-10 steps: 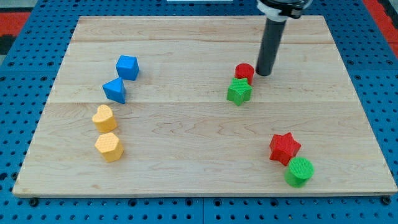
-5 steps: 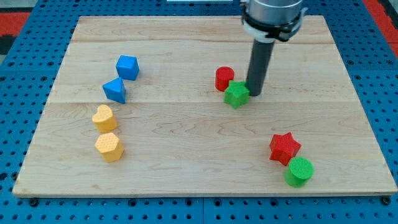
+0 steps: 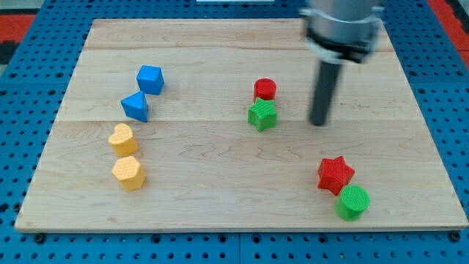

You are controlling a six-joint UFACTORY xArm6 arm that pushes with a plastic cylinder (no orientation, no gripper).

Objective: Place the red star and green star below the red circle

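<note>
Camera view shows no claw, only my tip (image 3: 318, 122) on the desk (image 3: 220, 191), right of the green star (image 3: 261, 115) under the red circle (image 3: 264, 90). Red star (image 3: 335, 174) touches a green circle (image 3: 352, 202) lower right; pushing carelessly could drag both. Rod stands upright.

The counter (image 3: 220, 158) is pale wood with a straight grain, lying on a blue pegboard (image 3: 22, 147) dotted with holes. The circle (image 3: 265, 89) and 1 star (image 3: 335, 174) are red. The other star (image 3: 261, 115) and a cylinder (image 3: 353, 202) are green. 2 blocks (image 3: 149, 78) (image 3: 135, 106) are blue, 2 more (image 3: 122, 138) (image 3: 128, 172) yellow-orange. My tip (image 3: 318, 123) is dark grey.
</note>
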